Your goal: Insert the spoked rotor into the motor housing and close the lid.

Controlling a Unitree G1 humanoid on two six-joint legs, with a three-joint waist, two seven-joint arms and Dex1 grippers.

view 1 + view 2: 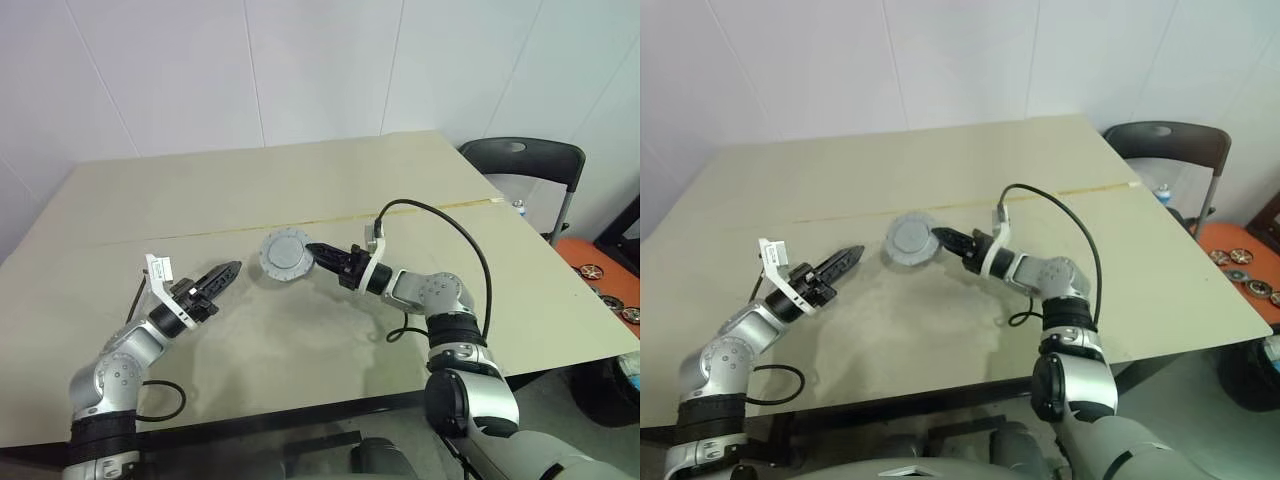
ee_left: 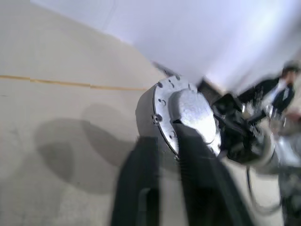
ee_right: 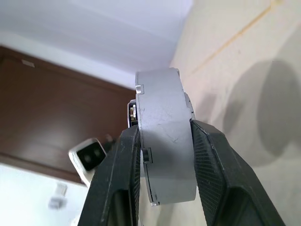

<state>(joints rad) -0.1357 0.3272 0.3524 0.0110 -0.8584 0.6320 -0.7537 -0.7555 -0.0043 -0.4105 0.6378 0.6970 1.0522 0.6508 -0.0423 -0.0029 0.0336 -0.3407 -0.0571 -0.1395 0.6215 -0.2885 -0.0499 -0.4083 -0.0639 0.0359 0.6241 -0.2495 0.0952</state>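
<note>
- I see the right gripper (image 1: pixel 318 252) clamped on the motor housing (image 1: pixel 285 255); in the right wrist view one finger (image 3: pixel 120 179) presses each flat face of the grey metal body (image 3: pixel 164 150).
- The housing is held face up at a tilt above the table (image 1: pixel 300 190), lifted clear of it, with its shadow below.
- The lid (image 2: pixel 188 110) sits closed on the housing, plain grey face outward, small screws around its rim.
- I cannot see the rotor; presumably it is inside, but the closed body hides that.
- The left gripper (image 1: pixel 228 272) hangs apart from the housing, just to its left, tips aimed toward it.
- I read its fingers (image 2: pixel 141 188) as slightly apart and holding nothing, though that wrist view is blurred.
- A black chair (image 1: pixel 525 165) stands past the table's far right corner.
</note>
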